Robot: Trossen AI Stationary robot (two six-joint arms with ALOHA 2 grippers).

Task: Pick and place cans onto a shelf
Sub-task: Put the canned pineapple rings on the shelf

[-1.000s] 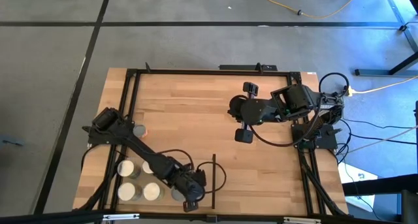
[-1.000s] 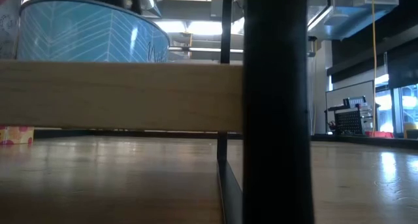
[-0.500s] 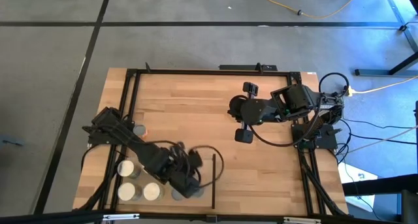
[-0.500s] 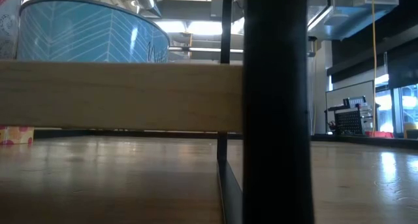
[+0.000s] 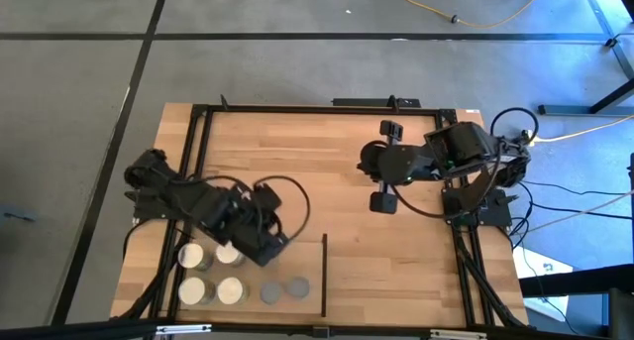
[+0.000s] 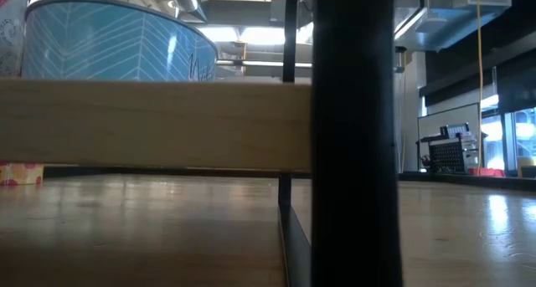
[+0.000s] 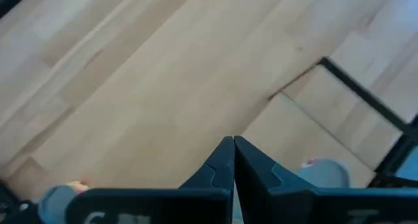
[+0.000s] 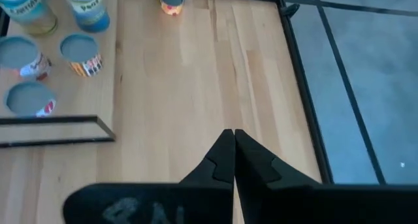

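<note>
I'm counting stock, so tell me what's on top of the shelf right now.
On the shelf, seven cans show: four cream-topped, three grey-topped. The left gripper and its arm cover part of the shelf, so more cans may sit beneath.

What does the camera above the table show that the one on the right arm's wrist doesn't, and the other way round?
Only the overhead view shows both arms whole: the left end effector above the shelf at the table's near left, the right end effector raised over the bare right half, and the grey floor around the table.

Only the right wrist view shows the cans' coloured side labels and its own fingers pressed together.

Both show the wooden table, the shelf's black divider and the cluster of cans beside it.
</note>
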